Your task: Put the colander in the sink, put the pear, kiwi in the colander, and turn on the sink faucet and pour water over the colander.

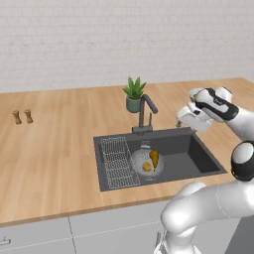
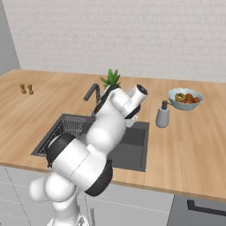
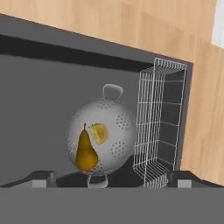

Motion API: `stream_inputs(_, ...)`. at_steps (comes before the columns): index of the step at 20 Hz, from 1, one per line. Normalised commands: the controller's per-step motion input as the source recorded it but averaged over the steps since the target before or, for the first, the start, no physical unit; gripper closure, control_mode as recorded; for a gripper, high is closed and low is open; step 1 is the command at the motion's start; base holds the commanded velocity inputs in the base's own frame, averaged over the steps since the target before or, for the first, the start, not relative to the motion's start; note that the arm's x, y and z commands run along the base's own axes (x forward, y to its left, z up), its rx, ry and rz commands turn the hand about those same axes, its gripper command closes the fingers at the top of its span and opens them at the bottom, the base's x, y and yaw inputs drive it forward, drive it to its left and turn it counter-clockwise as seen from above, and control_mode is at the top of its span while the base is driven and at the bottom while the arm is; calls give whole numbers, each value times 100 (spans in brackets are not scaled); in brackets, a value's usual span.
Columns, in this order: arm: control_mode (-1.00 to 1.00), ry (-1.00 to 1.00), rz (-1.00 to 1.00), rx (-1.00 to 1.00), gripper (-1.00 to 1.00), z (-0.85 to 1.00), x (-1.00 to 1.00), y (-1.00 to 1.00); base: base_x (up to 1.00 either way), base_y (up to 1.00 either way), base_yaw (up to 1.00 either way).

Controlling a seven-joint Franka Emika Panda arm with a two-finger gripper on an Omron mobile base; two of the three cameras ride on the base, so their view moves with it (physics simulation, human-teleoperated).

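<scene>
Pear (image 3: 85,151) and kiwi (image 3: 99,133) lie together in the colander (image 3: 117,131) down in the sink (image 3: 39,105) — the gripper (image 3: 111,177) hangs above, jaws spread wide, gripping nothing.

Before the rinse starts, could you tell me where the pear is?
The pear lies in the colander beside the kiwi, in the sink right of the wire rack.

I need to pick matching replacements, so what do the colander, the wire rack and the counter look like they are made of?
The colander looks like matt grey metal: a thin bowl dotted with small holes, with loop handles. The wire rack seems to be pale metal wire, a thin open grid you can see through. The counter looks like light wood with a smooth finish, going by its plank lines; it may be a laminate.
</scene>
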Motion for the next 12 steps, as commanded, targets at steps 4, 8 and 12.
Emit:
stream_inputs(4,-100,61,-7,12,-100,-20,-6,0,0,0,0)
stream_inputs(8,-100,18,-19,21,-100,-50,-39,-9,0,0,0)
stream_inputs(12,-100,-7,-53,50,-100,-36,-68,-8,0,0,0)
